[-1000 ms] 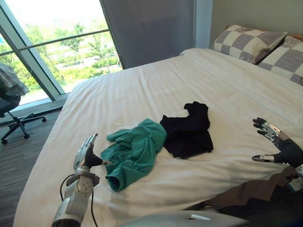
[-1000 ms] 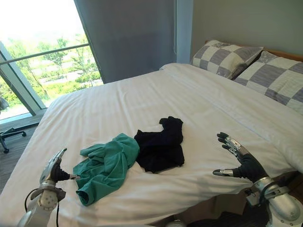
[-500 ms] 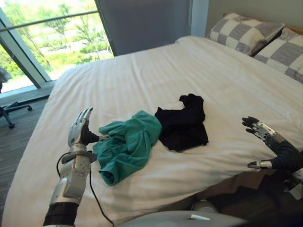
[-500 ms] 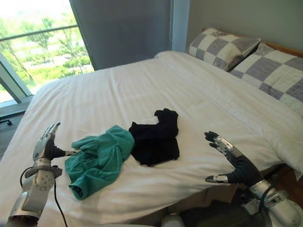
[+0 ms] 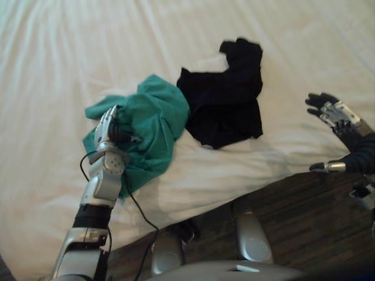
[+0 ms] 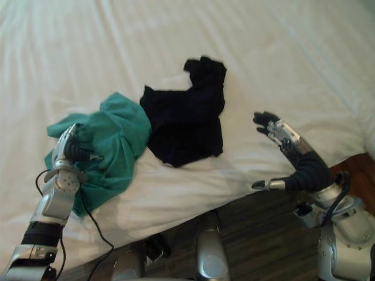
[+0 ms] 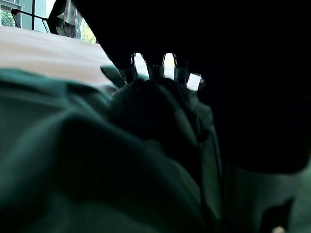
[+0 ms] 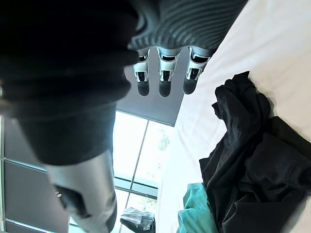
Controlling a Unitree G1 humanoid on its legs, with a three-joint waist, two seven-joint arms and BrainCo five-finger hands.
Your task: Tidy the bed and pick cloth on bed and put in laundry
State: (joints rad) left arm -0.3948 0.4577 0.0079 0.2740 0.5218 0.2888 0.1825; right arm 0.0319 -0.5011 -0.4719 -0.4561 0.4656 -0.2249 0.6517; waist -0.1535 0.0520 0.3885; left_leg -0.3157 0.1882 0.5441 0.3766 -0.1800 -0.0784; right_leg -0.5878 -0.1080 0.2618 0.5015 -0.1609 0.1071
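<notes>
The bed (image 5: 70,52) is covered with a white sheet, and two garments lie on it near its near edge. The green cloth (image 5: 155,117) is bunched up on the robot's left. The black cloth (image 5: 225,108) lies spread just beside it on the right, and their edges meet where the green one folds up against the black.

The left hand (image 5: 109,127) rests on the left part of the green cloth, with the arm reaching up over the edge of the bed. In the left wrist view a mound of the green cloth bulges up against the hand. The hand has not closed on the cloth.

The right hand (image 6: 288,142) is held up over the near edge of the bed, to the right of the black cloth and apart from it. Its fingers are straight and spread, the thumb stands well away from them, and it holds nothing.

Dark wooden floor (image 5: 293,222) shows below the edge of the bed. The right wrist view looks past the hand across both cloths to a tall window (image 8: 141,155).
</notes>
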